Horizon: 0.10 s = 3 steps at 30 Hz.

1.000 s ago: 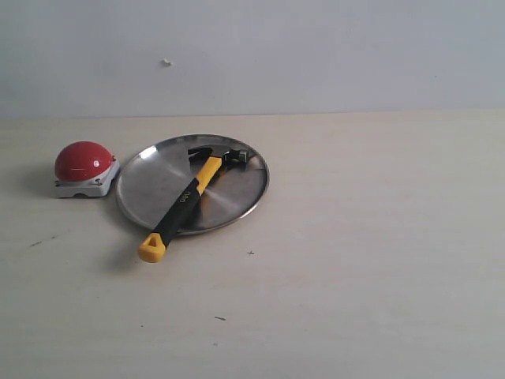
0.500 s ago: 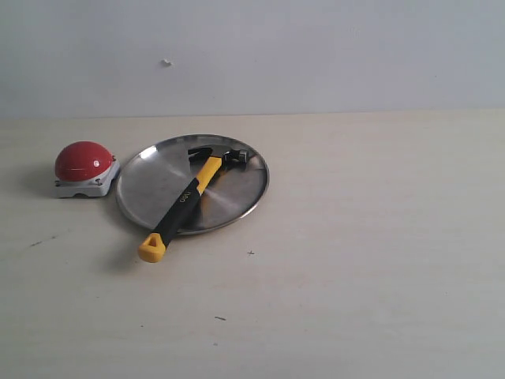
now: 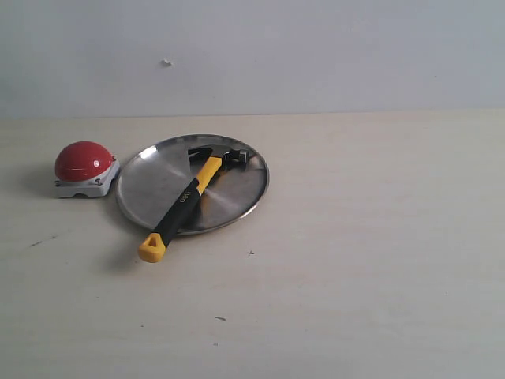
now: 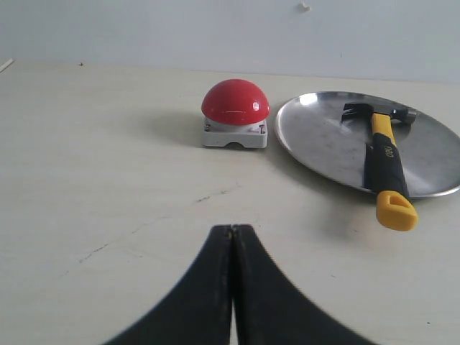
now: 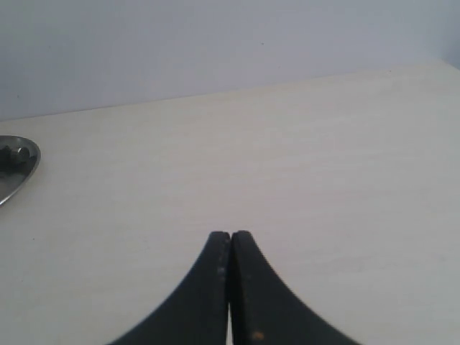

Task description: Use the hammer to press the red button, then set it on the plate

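Observation:
The hammer [image 3: 189, 197] lies across the silver plate [image 3: 150, 185], black head on the far side, yellow looped end sticking out over the near rim onto the table. The red button [image 3: 84, 162] on its grey base sits just left of the plate. In the left wrist view the red button [image 4: 235, 103], the plate [image 4: 323, 136] and the hammer [image 4: 382, 154] all lie well ahead of my left gripper [image 4: 232, 228], which is shut and empty. My right gripper [image 5: 230, 234] is shut and empty over bare table, with only the plate's edge [image 5: 21, 172] in its view. Neither gripper shows in the exterior view.
A pale wooden table [image 3: 355, 237] runs back to a plain grey wall [image 3: 316, 55]. A few small dark marks [image 3: 219, 318] dot the near tabletop.

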### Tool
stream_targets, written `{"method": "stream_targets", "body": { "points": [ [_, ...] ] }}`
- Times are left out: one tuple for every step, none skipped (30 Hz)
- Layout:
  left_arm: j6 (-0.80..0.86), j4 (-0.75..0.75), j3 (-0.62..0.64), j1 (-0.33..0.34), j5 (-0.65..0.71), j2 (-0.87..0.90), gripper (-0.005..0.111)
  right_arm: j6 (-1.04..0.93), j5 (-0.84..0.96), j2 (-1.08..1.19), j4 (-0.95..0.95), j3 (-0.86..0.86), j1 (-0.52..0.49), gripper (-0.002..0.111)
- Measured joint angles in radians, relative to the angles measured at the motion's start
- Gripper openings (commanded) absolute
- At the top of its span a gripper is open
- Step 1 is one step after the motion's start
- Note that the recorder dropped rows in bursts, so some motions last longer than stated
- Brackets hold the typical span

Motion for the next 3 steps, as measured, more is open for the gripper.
{"method": "stream_targets", "body": {
  "points": [
    [0.000,0.000,0.000,0.000,0.000,0.000,0.000,0.002,0.000,0.000,0.000,0.000,0.000,0.000],
    [0.000,0.000,0.000,0.000,0.000,0.000,0.000,0.002,0.000,0.000,0.000,0.000,0.000,0.000],
    [0.000,0.000,0.000,0.000,0.000,0.000,0.000,0.002,0.000,0.000,0.000,0.000,0.000,0.000]
  ]
}}
